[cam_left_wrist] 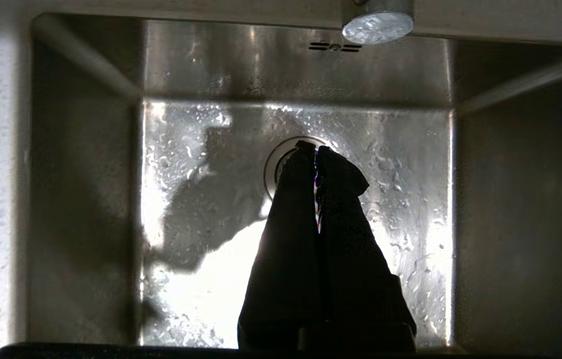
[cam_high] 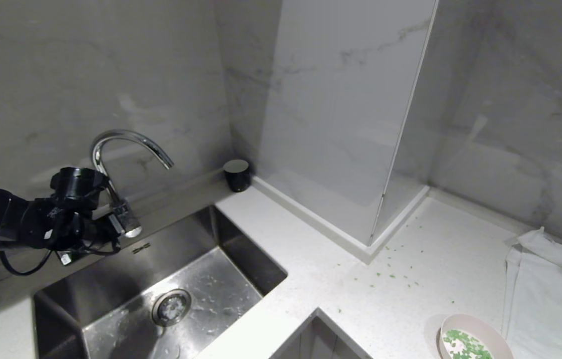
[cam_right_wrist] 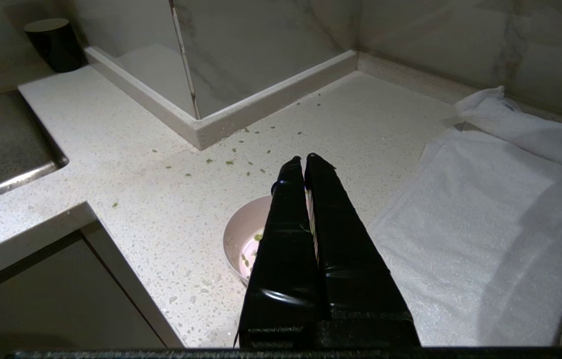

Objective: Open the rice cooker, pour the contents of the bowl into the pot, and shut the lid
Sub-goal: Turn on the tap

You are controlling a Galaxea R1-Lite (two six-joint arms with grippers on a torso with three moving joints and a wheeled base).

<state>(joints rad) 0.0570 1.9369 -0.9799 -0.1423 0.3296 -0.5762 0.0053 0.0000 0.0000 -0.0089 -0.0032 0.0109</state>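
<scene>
Left gripper [cam_left_wrist: 315,149] closed and empty above wet steel sink [cam_high: 111,304], next to faucet [cam_high: 128,144]. Right gripper [cam_right_wrist: 304,159] closed and empty above bowl [cam_high: 485,326] holding green and white contents [cam_high: 463,345] at counter edge, beside white towel [cam_high: 550,294]. Loose green bits [cam_high: 390,274] scattered across counter; rice cooker out of view

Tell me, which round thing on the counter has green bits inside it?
The small pale pink round bowl near the white towel. The small black round cup in the corner by the sink shows none.
</scene>
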